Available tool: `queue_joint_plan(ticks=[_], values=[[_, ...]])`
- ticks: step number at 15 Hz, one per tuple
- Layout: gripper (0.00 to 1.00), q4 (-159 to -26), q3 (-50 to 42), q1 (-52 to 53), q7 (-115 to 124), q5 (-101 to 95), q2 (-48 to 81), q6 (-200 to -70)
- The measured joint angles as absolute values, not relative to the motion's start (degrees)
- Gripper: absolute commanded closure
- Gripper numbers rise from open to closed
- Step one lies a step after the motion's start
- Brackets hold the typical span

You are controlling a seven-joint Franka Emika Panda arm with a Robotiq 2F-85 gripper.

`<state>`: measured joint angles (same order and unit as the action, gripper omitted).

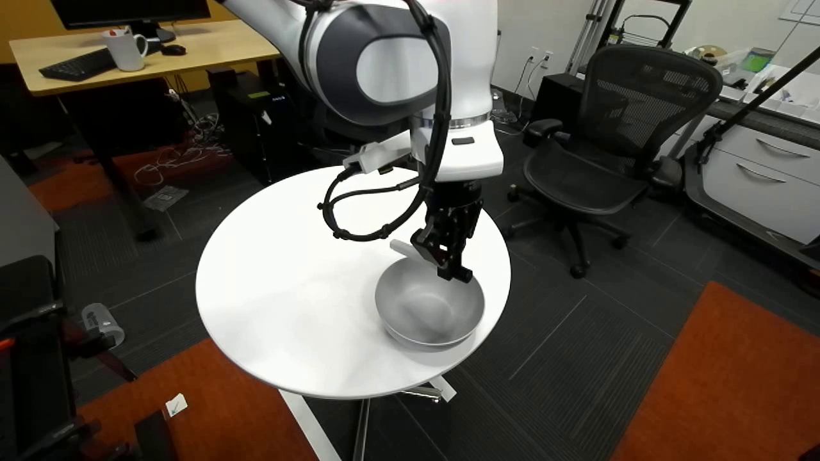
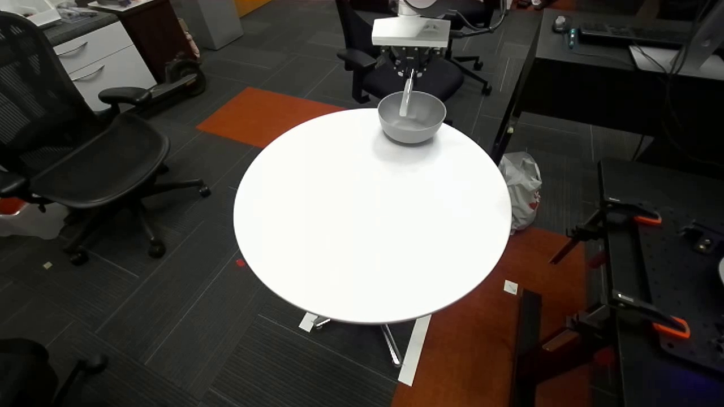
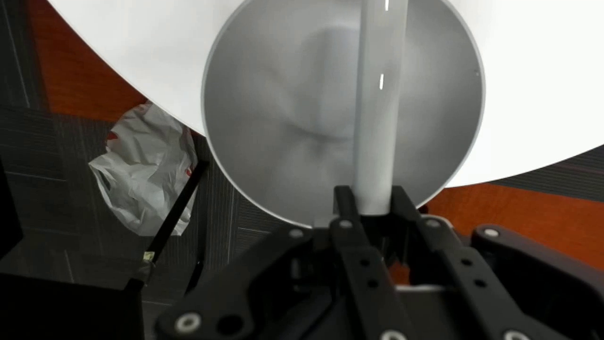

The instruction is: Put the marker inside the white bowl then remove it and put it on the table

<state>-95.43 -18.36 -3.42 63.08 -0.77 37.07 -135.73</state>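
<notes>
In my wrist view, a bag lies left of the end effector, well apart. Ahead and below is the bowl. My end effector is closed on one end of the marker, which juts ahead over the bowl; whether it touches the bowl I can't tell. A knock there could swivel it in my grip, and letting go too high could bounce it out. To the right lies the table; the bowl sits near its edge, so driving low could shove it off.
</notes>
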Motion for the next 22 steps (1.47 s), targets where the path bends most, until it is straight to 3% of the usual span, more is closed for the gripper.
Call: queue_joint_plan(ticks=[5,7,8,10,22], values=[[0.09,-94.9,-18.3,-3.5,63.5,-0.8,37.1,-135.7],[0.00,-94.8,-18.3,-3.5,63.5,-0.8,37.1,-135.7],[0.13,-94.8,-18.3,-3.5,63.5,-0.8,37.1,-135.7],[0.00,-94.8,-18.3,-3.5,63.5,-0.5,37.1,-135.7],[0.00,-94.8,-18.2,-3.5,63.5,-0.5,37.1,-135.7]])
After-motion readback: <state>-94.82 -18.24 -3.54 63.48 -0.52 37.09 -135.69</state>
